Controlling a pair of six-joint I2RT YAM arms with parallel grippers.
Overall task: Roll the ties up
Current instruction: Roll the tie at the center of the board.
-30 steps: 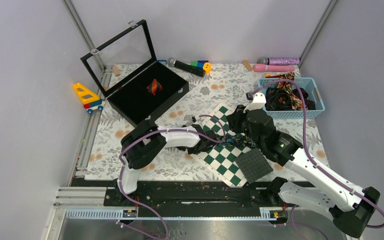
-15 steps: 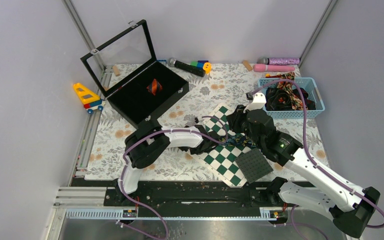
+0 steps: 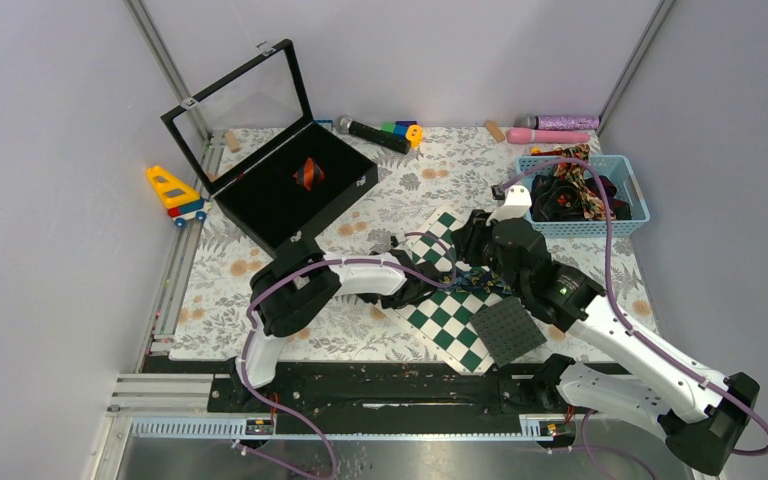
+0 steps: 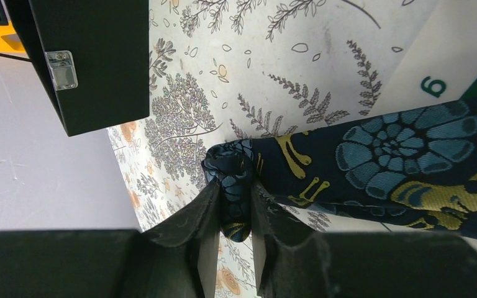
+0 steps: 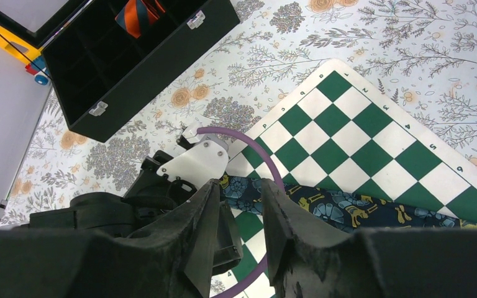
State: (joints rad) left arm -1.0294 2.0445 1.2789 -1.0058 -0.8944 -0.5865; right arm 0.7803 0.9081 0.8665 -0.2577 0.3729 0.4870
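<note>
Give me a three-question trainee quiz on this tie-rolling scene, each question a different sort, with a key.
1. True or false: the dark navy floral-print tie lies partly across the green-and-white chequered board.
2. Multiple choice: where is the red-orange and black striped rolled tie?
A. in a blue plastic basket
B. in the open black case
C. on the chequered board
3. Short answer: which arm's gripper has the bunched end of the navy tie between its fingers?

Key
1. True.
2. B.
3. The left gripper.
</note>
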